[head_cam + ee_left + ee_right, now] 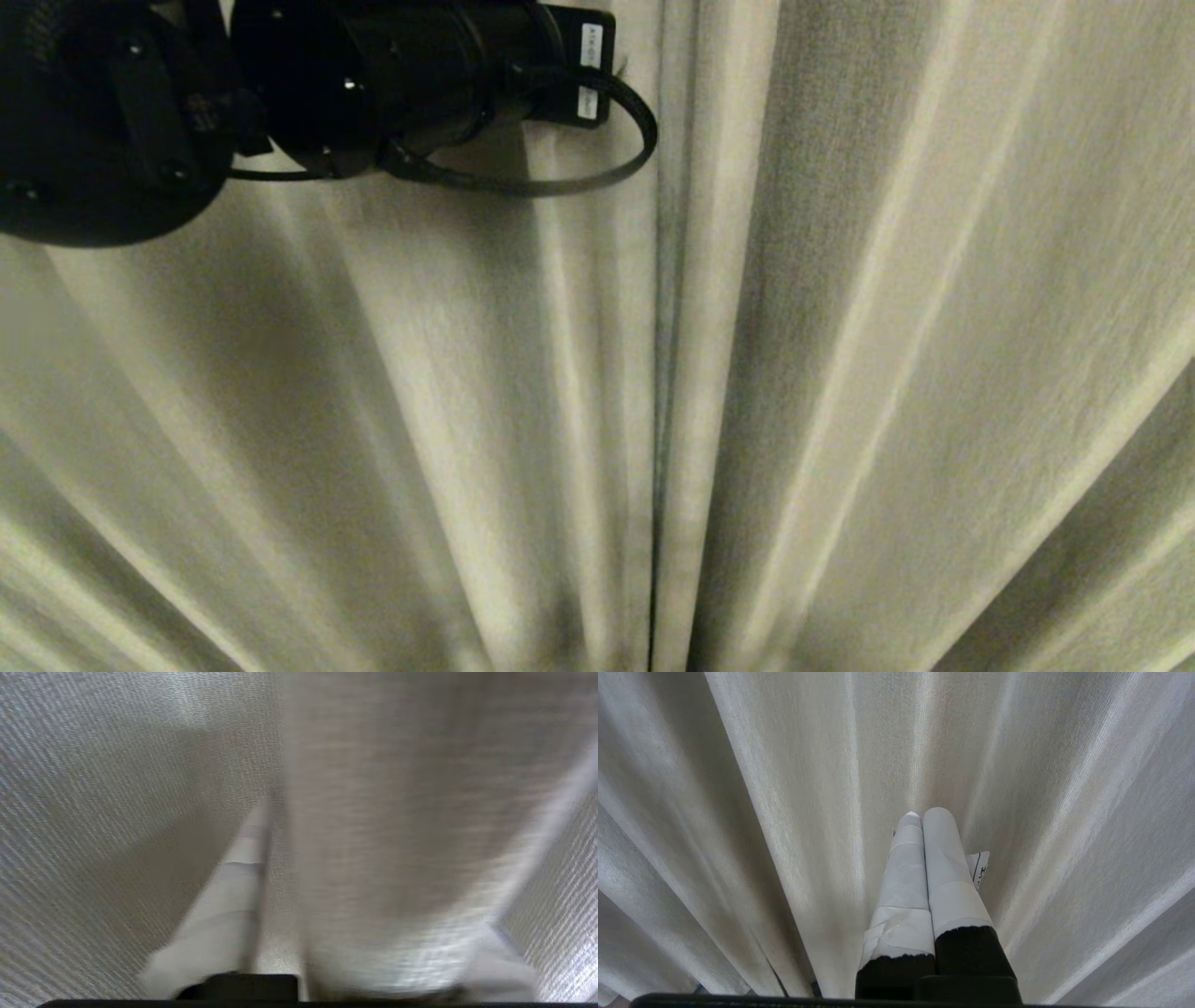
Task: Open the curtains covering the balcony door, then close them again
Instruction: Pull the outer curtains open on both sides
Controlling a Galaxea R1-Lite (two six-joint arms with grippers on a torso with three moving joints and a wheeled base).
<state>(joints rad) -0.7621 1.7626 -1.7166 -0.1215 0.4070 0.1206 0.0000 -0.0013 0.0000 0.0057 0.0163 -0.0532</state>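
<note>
The cream curtains [840,373] fill every view. The left gripper [373,933] pinches a fold of them (fingers half-closed); too thin a bite could slip when pulled. The right gripper [924,816], pressed together, hangs idle beside them.

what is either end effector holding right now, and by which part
The left end effector has a fold of the cream curtains between its fingers, though a firm grip cannot be told. The right end effector is shut, holding nothing.
</note>
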